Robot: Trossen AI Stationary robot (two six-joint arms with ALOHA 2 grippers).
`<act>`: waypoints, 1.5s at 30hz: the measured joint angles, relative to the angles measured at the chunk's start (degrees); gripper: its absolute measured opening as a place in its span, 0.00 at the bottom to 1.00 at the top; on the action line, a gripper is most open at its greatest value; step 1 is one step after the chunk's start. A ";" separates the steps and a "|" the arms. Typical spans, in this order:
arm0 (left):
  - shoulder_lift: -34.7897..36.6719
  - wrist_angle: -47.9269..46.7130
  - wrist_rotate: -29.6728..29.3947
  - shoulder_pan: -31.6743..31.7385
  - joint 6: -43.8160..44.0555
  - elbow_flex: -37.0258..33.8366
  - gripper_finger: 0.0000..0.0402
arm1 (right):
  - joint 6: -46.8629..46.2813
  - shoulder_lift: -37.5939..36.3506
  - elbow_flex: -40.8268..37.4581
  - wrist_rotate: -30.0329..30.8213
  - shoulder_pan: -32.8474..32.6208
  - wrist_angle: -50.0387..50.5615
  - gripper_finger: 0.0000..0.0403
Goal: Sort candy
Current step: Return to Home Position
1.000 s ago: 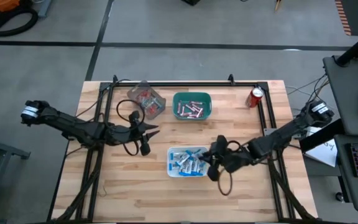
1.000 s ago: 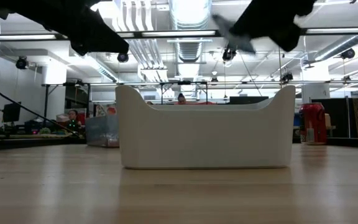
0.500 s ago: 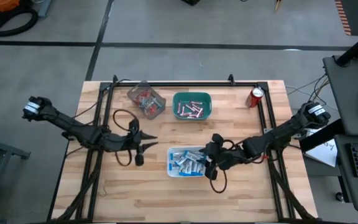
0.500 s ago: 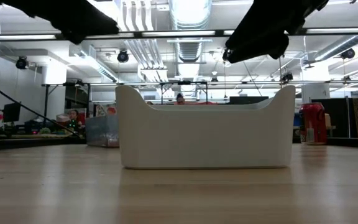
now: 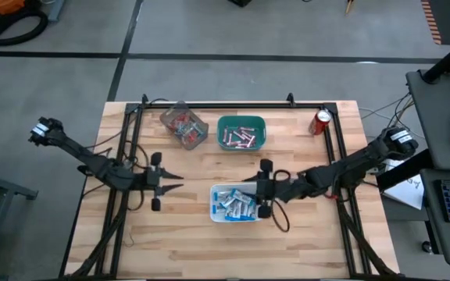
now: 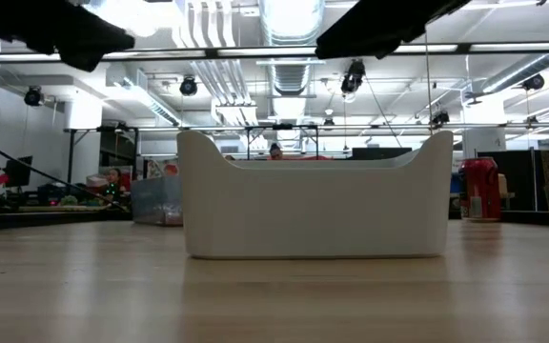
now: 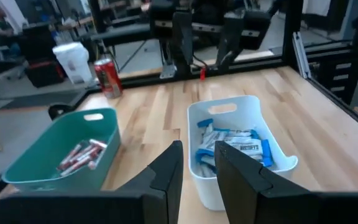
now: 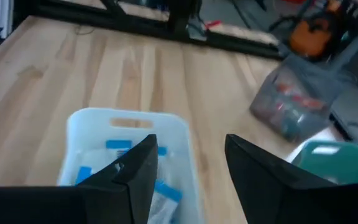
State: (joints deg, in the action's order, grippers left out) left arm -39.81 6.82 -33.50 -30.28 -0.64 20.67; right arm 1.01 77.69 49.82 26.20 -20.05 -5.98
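High view | left claw (image 5: 176, 182) released, left of white bin (image 5: 213, 211) | right claw (image 5: 254, 188) released, over its rim

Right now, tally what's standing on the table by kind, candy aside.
Bins: 3, namely white bin, teal bin, clear bin
Soda can: 1
Total: 4

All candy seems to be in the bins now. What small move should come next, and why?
Probably draw the right end effector back from the white bin, toward its own side. It hangs open and empty at the bin's edge, the left end effector is also open and empty, and nothing loose shows on the table.
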 joint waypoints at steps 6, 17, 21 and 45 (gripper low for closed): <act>14.33 0.10 -0.95 1.62 -3.05 -6.62 0.19 | 4.18 -4.61 -7.11 -11.25 8.09 -9.53 0.41; 35.32 -4.52 4.48 17.19 -12.50 -10.95 0.19 | 5.13 -12.16 -16.03 -29.68 24.72 -19.60 0.35; 39.99 -12.44 8.92 22.52 -11.04 -10.95 0.19 | 4.98 -16.83 -19.18 -32.65 26.73 -19.50 0.33; 39.80 -12.46 17.78 24.78 -9.86 -13.85 0.19 | 6.65 -54.70 -47.51 -32.63 26.23 -18.72 0.16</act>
State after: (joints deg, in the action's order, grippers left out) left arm -0.01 -5.63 -15.72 -5.50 -10.50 6.81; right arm 7.66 22.99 2.31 -6.44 6.17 -24.69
